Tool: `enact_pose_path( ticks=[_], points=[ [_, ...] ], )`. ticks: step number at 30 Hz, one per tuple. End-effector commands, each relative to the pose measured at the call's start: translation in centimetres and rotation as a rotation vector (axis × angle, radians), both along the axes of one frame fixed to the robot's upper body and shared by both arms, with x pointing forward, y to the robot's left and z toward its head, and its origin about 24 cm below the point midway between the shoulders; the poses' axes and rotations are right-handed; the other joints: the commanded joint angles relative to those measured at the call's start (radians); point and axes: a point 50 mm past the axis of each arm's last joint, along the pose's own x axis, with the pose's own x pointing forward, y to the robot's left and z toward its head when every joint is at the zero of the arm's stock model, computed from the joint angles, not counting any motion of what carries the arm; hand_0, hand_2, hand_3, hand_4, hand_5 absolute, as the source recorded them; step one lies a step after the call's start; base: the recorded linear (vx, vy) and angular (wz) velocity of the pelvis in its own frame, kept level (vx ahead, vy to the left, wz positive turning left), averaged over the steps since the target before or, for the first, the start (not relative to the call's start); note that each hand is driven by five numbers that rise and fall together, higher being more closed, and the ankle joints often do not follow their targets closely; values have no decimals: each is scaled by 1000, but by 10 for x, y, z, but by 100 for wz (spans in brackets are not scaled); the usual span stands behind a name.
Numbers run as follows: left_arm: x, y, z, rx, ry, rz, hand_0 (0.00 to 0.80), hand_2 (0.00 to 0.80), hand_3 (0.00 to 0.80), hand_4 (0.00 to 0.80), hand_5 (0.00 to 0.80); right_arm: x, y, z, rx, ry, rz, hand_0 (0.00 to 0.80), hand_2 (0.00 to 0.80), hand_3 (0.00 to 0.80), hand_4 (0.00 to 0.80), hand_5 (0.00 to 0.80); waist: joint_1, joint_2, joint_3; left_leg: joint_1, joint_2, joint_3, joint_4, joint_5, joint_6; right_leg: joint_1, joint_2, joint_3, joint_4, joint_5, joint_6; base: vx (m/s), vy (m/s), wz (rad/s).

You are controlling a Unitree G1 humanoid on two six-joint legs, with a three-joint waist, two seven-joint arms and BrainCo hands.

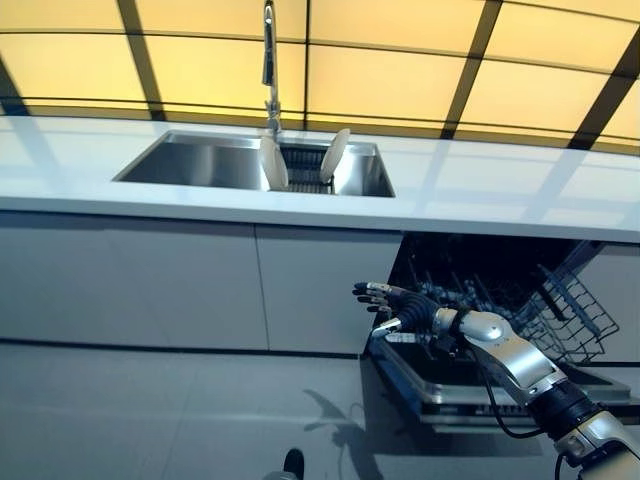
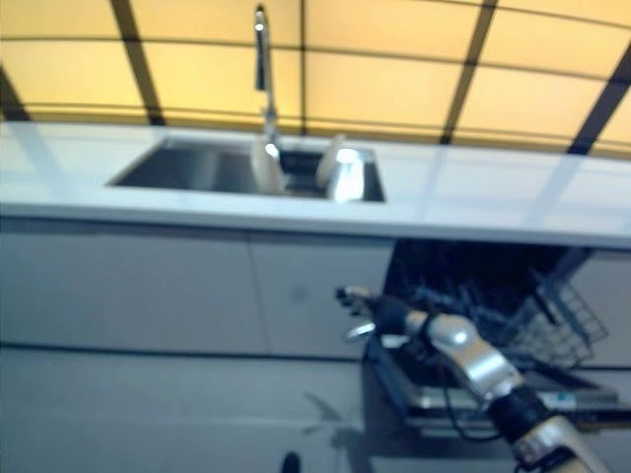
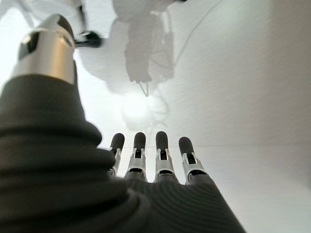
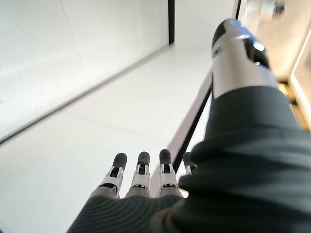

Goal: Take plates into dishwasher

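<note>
No writing can be read anywhere in these views. The long white countertop [image 1: 90, 165] runs across the scene above flat grey cabinet fronts [image 1: 130, 285], with a pale grey floor [image 1: 150, 410] below them. Behind the counter stands a wall of yellow panels crossed by dark bars [image 1: 400, 70].

Set into the counter is a stainless steel sink basin [image 1: 190, 160], and a tall chrome tap [image 1: 270, 60] rises from its back edge. In the right part of the basin sits a dark wire rack [image 1: 305, 165], and two round white plates [image 1: 273, 163] stand on edge in it, one at the left of the rack and the other [image 1: 334, 155] at the right, leaning away from each other and apart.

Right of the sink and below the counter, the dark dishwasher [image 1: 480, 275] stands open, its door [image 1: 500, 385] folded down towards the floor. A grey wire basket [image 1: 570, 310] is pulled out and tilted at its right side.

The right hand [image 1: 395, 305] hangs in front of the dishwasher's left edge, over the lowered door, fingers spread and nearly straight, holding nothing; its own wrist view shows the fingers [image 4: 141, 170] straight too. The left hand [image 3: 146, 194] shows only in its wrist view, fingers straight over a pale surface, empty.
</note>
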Motion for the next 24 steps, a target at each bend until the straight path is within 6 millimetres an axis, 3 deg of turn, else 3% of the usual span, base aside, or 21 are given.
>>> enact_pose_path(
  ticks=[1, 6, 14, 19, 24],
  points=[
    [15, 0, 2, 13, -28, -76, 0, 0, 0, 0, 0, 18, -8, 40, 114, -151, -49, 0, 0, 0, 0, 0, 18, -5, -54, -76, 64, -15, -49, 19, -77, 23, 39, -71, -25, 86, 43, 126, 10, 4],
    [23, -5, 2, -3, -39, -119, 0, 0, 0, 0, 0, 26, -24, 60, 170, -233, -184, 0, 0, 0, 0, 0, 25, -14, -61, -128, 73, -27, -49, 37, -96, 11, 32, -88, -69, 97, 41, 72, 8, 7],
    [3, -11, -4, -5, -11, -128, 0, 0, 0, 0, 0, 31, -58, 85, 209, -307, -354, 0, 0, 0, 0, 0, 39, -38, -75, -131, 77, -38, -101, 42, -105, 10, 32, -97, -124, 117, 57, 48, 19, 17],
    [11, -3, 0, 41, -32, -155, 0, 0, 0, 0, 0, 31, -63, 87, 247, -309, -389, 0, 0, 0, 0, 0, 47, -62, -79, -114, 72, -53, -156, 57, -103, -9, 36, -110, -121, 134, 71, -13, -59, 11],
    [15, -4, 1, 65, -48, -166, 0, 0, 0, 0, 0, 32, -62, 86, 251, -308, -383, 0, 0, 0, 0, 0, 49, -57, -76, -110, 79, -54, -189, 78, -114, -27, 51, -118, -113, 126, 59, -64, -36, 7]
  ],
)
